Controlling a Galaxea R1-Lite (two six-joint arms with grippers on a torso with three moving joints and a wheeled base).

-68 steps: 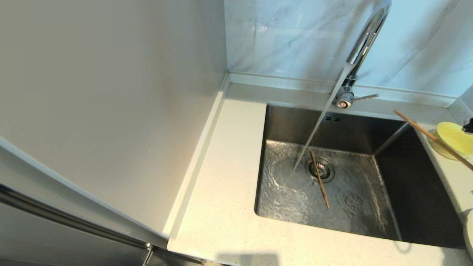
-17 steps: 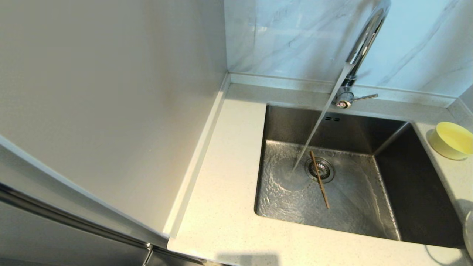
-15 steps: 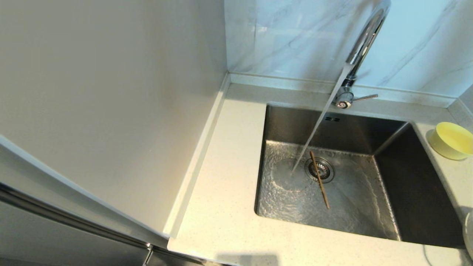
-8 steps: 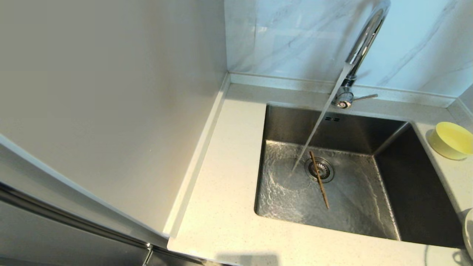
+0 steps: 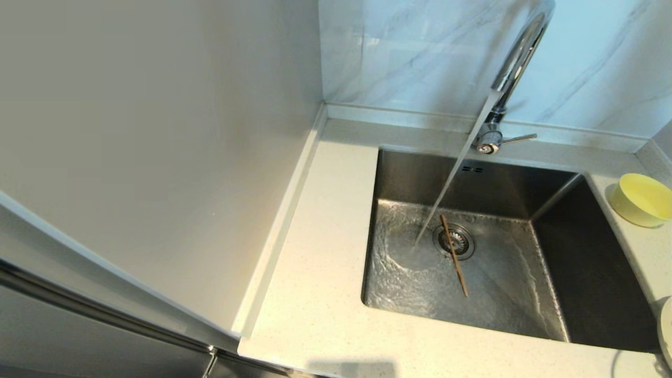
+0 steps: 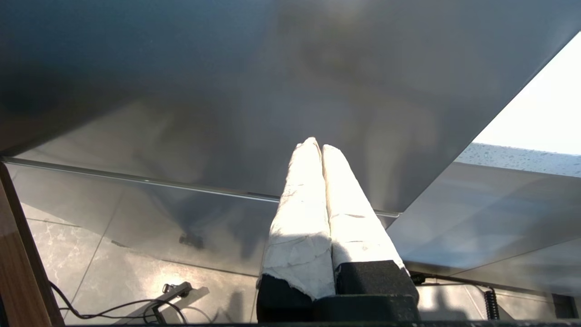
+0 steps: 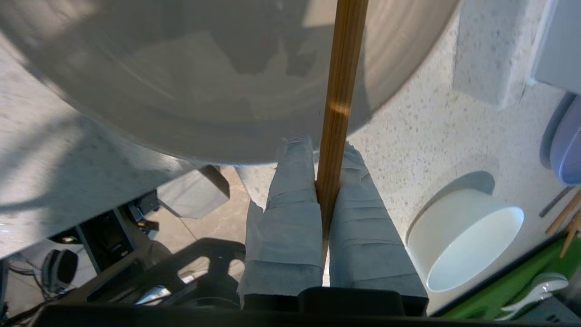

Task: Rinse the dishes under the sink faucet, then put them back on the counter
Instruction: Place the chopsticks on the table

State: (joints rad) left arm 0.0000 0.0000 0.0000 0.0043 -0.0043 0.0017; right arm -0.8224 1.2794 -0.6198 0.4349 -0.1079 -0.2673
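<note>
A tall shiny chrome gooseneck faucet [image 5: 517,52] runs a slanting stream of water [image 5: 451,173] into the square brushed stainless-steel sink [image 5: 588,262], striking the wet floor just beside the round metal drain strainer [image 5: 462,242]. One thin brown wooden chopstick [image 5: 454,257] lies flat on the basin floor across the strainer, its long axis running from the back wall towards the front edge, slightly slanted. The faucet's thin straight lever handle [image 5: 518,138] points to the right. On the cream-white speckled stone worktop [image 5: 320,294] right of the sink, a small pale-yellow round bowl [image 5: 640,200] sits near the back corner; the edge of a cream-white round plate [image 5: 665,331] shows at the frame's right margin.

The right end effector [image 7: 327,147], outside the head view, is clamped on a second thin brown wooden chopstick [image 7: 339,91], which runs straight out between the tape-wrapped fingers [image 7: 290,213] and over the plate [image 7: 204,81]; whether it touches the plate is hard to tell. Near it on the worktop stand a white round cup [image 7: 467,236] and, partly cut off, a lavender dish [image 7: 565,145].

The left end effector [image 6: 317,145] has its white-wrapped fingers pressed together, empty, facing a grey metal panel [image 6: 227,91] above a tiled floor [image 6: 91,254].
</note>
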